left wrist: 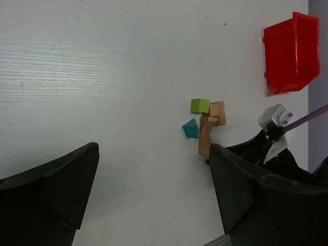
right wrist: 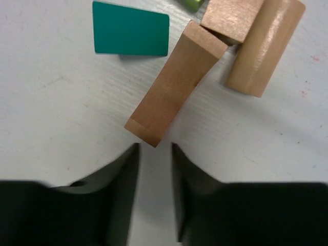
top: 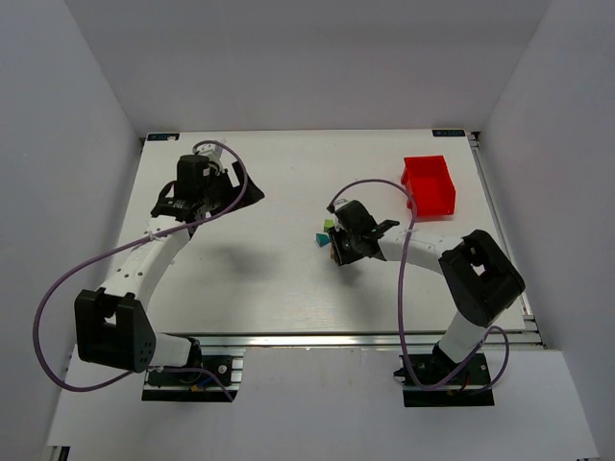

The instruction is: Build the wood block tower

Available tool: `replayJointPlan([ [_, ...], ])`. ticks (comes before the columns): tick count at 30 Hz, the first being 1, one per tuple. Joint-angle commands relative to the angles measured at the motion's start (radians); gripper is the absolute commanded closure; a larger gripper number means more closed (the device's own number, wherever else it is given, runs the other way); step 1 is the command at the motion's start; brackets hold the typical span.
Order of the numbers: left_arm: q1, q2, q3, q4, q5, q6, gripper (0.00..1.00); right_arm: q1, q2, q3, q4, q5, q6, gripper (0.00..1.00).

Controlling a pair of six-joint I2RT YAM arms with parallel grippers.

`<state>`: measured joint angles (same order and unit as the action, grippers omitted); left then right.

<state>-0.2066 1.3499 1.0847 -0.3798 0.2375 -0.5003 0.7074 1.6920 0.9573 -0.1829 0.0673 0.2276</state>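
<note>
**Top view:** On a white tabletop [top: 288, 288], the wood blocks [top: 325, 231] lie in a small loose cluster near the middle. They are not yet stacked into a tower. The right tool [top: 336, 248] hangs just beside them on the near side. The left tool [top: 245, 192] sits well apart to the left, probably parked there to leave working room. A red bin [top: 430, 182] stands at the far right.

**Left wrist view:** The left tool's fingers are spread wide and hold nothing. Beyond them are a lime-green block [left wrist: 200, 105], a teal block [left wrist: 190, 128] and tan pieces bunched together.

**Right wrist view:** The right tool's jaws are narrowed to a slim gap and are empty. A curved tan block [right wrist: 174, 87] lies flat, its near end just ahead of that gap. Its far end rests against a tan cube [right wrist: 230, 18], which lies beside a tan cylinder [right wrist: 264, 46]. The tool seems lined up on this block, likely to grasp or nudge it.
</note>
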Motion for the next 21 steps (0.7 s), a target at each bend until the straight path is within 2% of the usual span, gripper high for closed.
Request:
replayJointPlan([
  [1,-0.005,-0.057,-0.011,0.035,0.063,0.019,0.02,0.003,-0.029,0.072,-0.025,0.002,0.006,0.55],
  [2,-0.007,-0.057,-0.011,0.032,0.063,0.019,0.02,0.004,-0.022,0.077,-0.042,0.012,0.016,0.49],
  [3,-0.005,-0.055,-0.009,0.029,0.063,0.017,0.02,0.007,-0.02,0.077,-0.052,0.003,0.021,0.35],
  [11,-0.007,-0.064,-0.017,0.035,0.059,0.014,0.02,0.032,0.012,0.083,-0.033,0.029,0.113,0.27],
  [16,-0.005,-0.083,-0.026,0.033,0.043,0.012,0.02,0.053,0.084,0.146,-0.073,0.169,0.2,0.33],
  [19,-0.005,-0.097,-0.028,0.03,0.034,0.012,0.02,0.06,0.112,0.158,-0.093,0.204,0.223,0.42],
  [21,-0.005,-0.103,-0.029,0.028,0.028,0.012,0.02,0.064,0.124,0.155,-0.095,0.225,0.234,0.52],
])
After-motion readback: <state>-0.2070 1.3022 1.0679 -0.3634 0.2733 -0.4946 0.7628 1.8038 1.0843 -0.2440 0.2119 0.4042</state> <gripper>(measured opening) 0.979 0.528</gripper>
